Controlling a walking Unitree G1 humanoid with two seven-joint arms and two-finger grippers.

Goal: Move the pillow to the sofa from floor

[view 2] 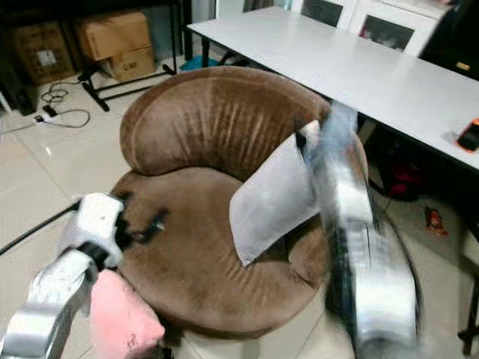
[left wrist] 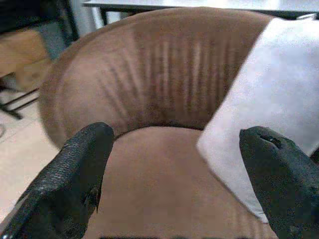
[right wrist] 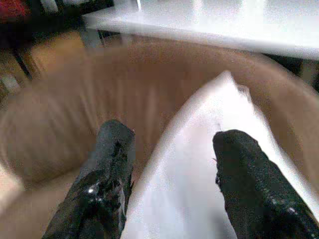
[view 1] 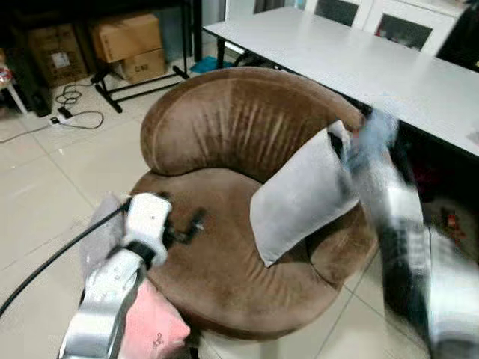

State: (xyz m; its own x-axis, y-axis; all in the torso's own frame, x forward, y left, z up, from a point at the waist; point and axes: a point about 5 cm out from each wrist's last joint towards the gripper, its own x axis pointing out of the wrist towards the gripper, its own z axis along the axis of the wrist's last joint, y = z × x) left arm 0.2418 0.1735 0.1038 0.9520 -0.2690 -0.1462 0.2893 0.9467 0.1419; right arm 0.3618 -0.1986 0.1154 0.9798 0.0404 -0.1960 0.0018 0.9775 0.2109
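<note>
Right wrist view: pale grey pillow (right wrist: 209, 164) propped on the brown sofa (view 1: 224, 134), long axis slanting up toward the backrest, directly ahead of the right gripper (right wrist: 169, 174), fingers spread. Left gripper (left wrist: 179, 174) farther off, also spread, holding nothing.

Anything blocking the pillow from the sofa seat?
Nothing visible. The grey pillow already leans on the brown sofa, against its back and arm. The right end effector is open, straddling its top edge.
</note>
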